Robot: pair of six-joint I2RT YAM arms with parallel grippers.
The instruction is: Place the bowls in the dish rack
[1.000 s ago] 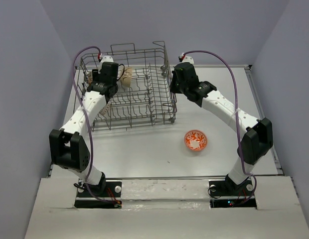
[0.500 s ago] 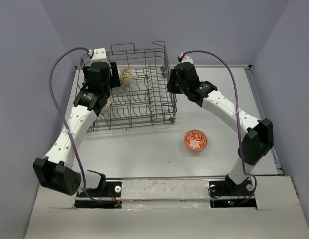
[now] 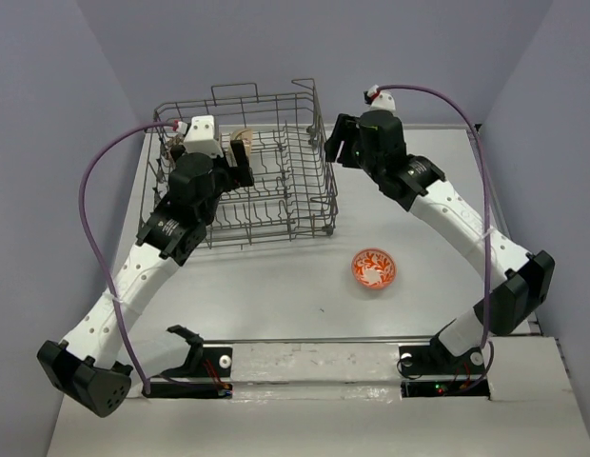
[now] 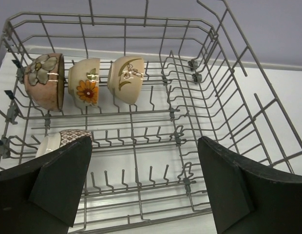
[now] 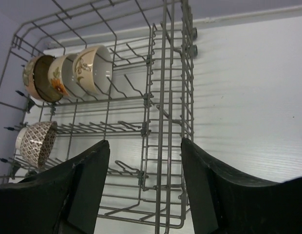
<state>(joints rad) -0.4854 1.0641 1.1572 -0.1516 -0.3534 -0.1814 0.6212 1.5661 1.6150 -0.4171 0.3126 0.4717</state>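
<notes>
Both empty: left claw [image 4: 143,146] spread wide over the dish rack [image 4: 141,17], right claw [image 5: 143,146] parted beside it

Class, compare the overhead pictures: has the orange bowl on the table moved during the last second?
No. The orange bowl sits in the same spot, just right of the rack's near right corner.

White arms [image 3: 133,276], black joints [image 3: 523,286], purple cables [image 3: 86,190], black pincer fingers [image 4: 63,180].
</notes>
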